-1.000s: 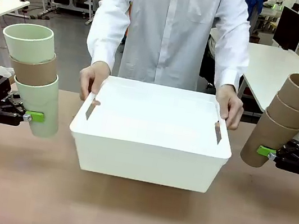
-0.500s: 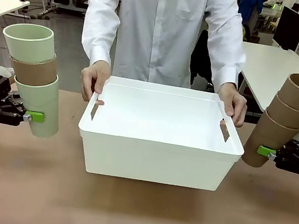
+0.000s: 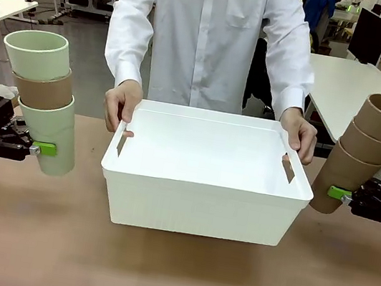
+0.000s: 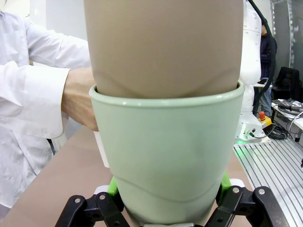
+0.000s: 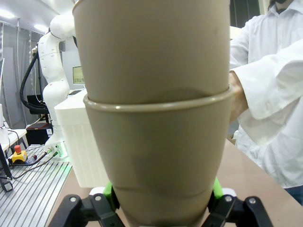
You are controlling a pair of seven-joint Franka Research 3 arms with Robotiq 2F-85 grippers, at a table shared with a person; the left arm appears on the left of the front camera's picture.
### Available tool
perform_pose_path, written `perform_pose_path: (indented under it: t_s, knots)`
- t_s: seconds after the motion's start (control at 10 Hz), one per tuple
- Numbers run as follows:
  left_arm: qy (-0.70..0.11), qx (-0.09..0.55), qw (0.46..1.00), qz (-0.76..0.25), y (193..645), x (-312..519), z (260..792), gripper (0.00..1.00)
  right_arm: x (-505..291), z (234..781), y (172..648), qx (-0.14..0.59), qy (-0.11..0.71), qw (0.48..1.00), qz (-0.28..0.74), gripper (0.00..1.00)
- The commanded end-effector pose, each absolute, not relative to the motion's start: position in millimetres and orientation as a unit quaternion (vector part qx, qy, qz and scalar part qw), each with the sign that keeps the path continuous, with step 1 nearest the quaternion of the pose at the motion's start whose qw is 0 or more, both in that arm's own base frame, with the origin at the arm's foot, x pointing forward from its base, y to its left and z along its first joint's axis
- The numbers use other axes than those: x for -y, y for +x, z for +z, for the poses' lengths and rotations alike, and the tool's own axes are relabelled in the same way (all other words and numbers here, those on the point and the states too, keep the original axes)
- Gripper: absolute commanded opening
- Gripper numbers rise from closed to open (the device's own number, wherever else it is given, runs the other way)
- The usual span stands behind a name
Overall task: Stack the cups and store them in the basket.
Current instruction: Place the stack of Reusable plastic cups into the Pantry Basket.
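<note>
- left gripper (image 3: 40, 149) pinches the bottom mint cup (image 3: 53, 132) of a 3-cup stack (image 3: 42, 94) (mint, tan, mint) at the table's (image 3: 170, 274) left side.
- right gripper (image 3: 342, 195) clamps 3 nested tan cups (image 3: 363, 152), tilted, by the lowest one.
- basket (image 3: 206, 183) is held up above mid-table between them, a person's hands (image 3: 121, 103) gripping its far corners.

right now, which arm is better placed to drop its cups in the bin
Right, probably: its stack of three tan-brown matte tumblers hangs almost against the white plastic basket's rim; the left mint-and-tan stack sits farther off.
</note>
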State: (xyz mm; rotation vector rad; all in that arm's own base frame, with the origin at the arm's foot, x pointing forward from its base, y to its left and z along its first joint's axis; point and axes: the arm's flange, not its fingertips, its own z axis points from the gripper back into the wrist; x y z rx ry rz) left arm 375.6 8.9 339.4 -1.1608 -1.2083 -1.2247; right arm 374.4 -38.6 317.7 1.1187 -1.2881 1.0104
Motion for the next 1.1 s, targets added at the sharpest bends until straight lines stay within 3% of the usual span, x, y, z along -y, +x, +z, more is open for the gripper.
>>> perform_pose_path:
  t_s: [0.0, 1.0]
  knots:
    - [-0.482, 0.504, 0.504, -0.509, 375.8, -8.1, 343.3, 0.85, 38.8, 321.7, 374.7, 0.547, 0.471, 0.545, 0.426, 0.85]
    - [-0.482, 0.504, 0.504, -0.509, 375.8, -8.1, 343.3, 0.85, 38.8, 321.7, 374.7, 0.547, 0.471, 0.545, 0.426, 0.85]
